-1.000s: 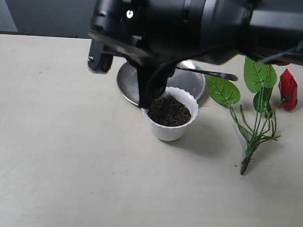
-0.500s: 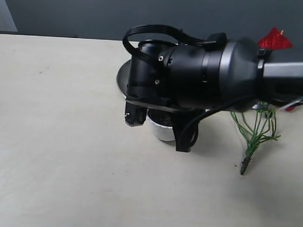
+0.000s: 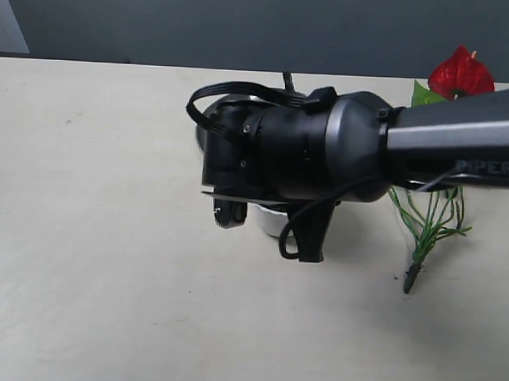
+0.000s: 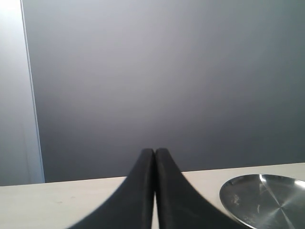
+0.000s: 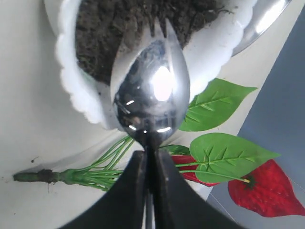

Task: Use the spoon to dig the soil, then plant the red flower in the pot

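Right claw [image 5: 147,181] clamped on the spoon [image 5: 151,95] handle, notched tip at the soil [image 5: 119,28] surface inside the pot [image 5: 71,81]. Right arm covers most of the pot in the exterior view. Red flower [image 3: 459,74] lies on the desk [image 3: 94,235] just beside the pot. Left claw [image 4: 155,191] pinched closed, empty, near the steel plate [image 4: 267,198].

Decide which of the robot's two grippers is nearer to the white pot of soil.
Right. The right gripper holds the spoon with its tip over the soil in the pot. The left gripper sits shut, facing the wall, with only the steel plate nearby.
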You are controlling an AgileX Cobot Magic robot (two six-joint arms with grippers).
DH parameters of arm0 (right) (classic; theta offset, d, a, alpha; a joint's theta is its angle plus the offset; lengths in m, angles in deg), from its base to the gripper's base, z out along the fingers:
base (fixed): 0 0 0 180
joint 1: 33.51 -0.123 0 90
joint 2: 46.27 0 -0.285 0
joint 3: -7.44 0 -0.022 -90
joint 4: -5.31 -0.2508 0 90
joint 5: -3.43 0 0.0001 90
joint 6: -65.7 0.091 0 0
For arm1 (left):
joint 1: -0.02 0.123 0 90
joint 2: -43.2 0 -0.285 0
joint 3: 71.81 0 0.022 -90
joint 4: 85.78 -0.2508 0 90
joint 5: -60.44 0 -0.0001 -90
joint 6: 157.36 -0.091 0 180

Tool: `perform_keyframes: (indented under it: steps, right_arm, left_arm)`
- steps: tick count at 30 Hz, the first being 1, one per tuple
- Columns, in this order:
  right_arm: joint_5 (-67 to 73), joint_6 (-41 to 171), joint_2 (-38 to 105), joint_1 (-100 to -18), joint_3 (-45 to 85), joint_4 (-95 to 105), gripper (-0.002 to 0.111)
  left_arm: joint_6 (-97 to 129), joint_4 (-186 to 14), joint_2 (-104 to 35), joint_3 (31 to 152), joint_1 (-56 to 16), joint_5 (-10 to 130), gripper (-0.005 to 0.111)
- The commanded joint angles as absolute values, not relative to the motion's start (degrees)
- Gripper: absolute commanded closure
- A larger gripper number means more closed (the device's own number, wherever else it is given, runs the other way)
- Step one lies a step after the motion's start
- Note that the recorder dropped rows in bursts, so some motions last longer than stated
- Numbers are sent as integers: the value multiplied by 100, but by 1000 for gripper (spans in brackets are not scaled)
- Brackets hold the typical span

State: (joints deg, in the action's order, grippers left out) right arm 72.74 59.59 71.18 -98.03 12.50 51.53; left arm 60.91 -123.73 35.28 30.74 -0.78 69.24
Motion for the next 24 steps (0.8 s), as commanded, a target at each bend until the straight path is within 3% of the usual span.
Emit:
perform_keyframes:
  steps: [1,17,24]
  right_arm:
    - [7339,6032,6947,-9810,1263,5024,109]
    - [7339,6338,6866,-9646,1263,4807,109]
    - [6593,6471,6979,-9481,1263,4432,109]
  left_arm:
    - [6103,-12355,3542,3098,-121,6928,106]
    - [6103,-12355,3542,3098,-121,6938,106]
    - [6103,-12355,3542,3098,-121,6938,106]
